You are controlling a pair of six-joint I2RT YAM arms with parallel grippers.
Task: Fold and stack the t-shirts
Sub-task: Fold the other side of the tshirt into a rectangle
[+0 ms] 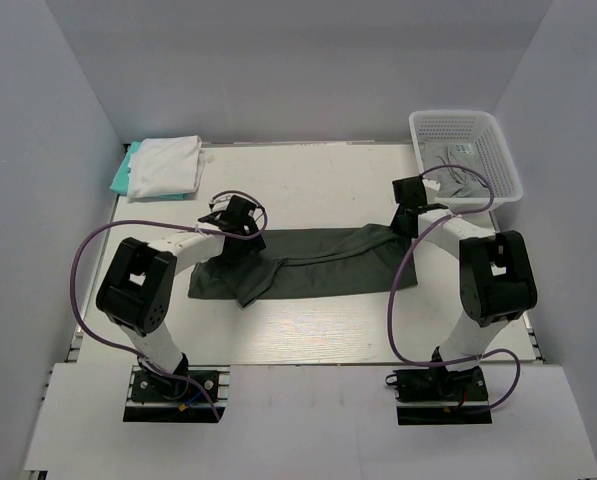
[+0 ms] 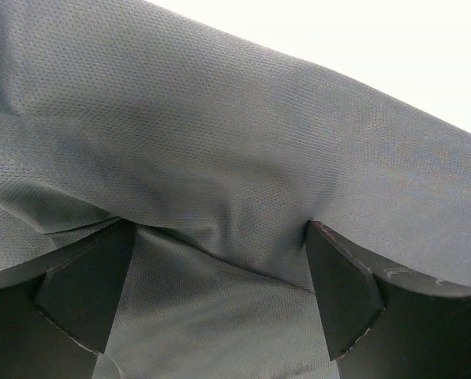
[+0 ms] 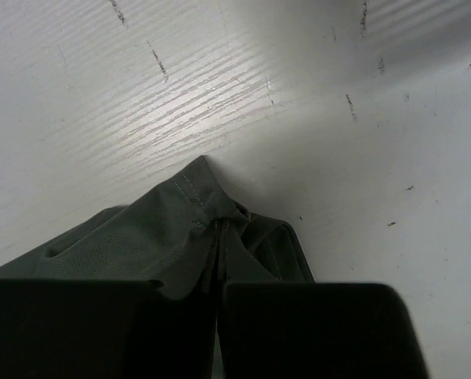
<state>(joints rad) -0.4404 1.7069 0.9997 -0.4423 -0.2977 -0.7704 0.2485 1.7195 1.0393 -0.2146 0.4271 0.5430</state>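
Observation:
The dark charcoal-grey t-shirt (image 1: 318,262) lies stretched sideways across the middle of the table, its left end bunched. My left gripper (image 1: 240,226) is at its back left edge. In the left wrist view its fingers (image 2: 342,288) stand wide apart and open, with the shirt's cloth (image 2: 219,158) lying between and past them. My right gripper (image 1: 406,216) is at the shirt's back right corner. In the right wrist view it (image 3: 219,316) is shut on a hemmed corner of the shirt (image 3: 196,213). A folded white t-shirt (image 1: 166,165) lies on a teal t-shirt (image 1: 121,176) at the back left.
A white lattice basket (image 1: 498,150) stands at the back right with a lighter grey t-shirt (image 1: 456,172) inside it, close behind my right gripper. The white table (image 1: 318,190) is walled on three sides.

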